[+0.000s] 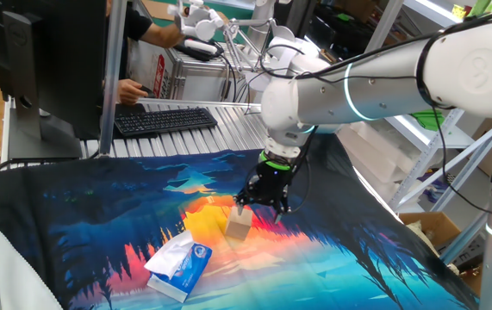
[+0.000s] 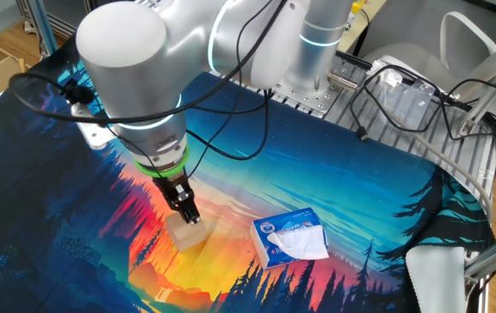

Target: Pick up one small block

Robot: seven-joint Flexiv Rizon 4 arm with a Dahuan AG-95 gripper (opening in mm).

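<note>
Flanking block (image 1: 239,226): tissue pack (image 1: 179,266), nr hand (image 1: 262,206).

A keyboard (image 1: 164,119) lies behind the mat; white chair (image 2: 482,48), wooden floor.

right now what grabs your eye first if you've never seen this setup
The big white arm reaching over a vivid sunset-forest cloth. Its claw hangs just above the small wooden block at the cloth's middle. A white-and-blue tissue pack lies beside it.
</note>
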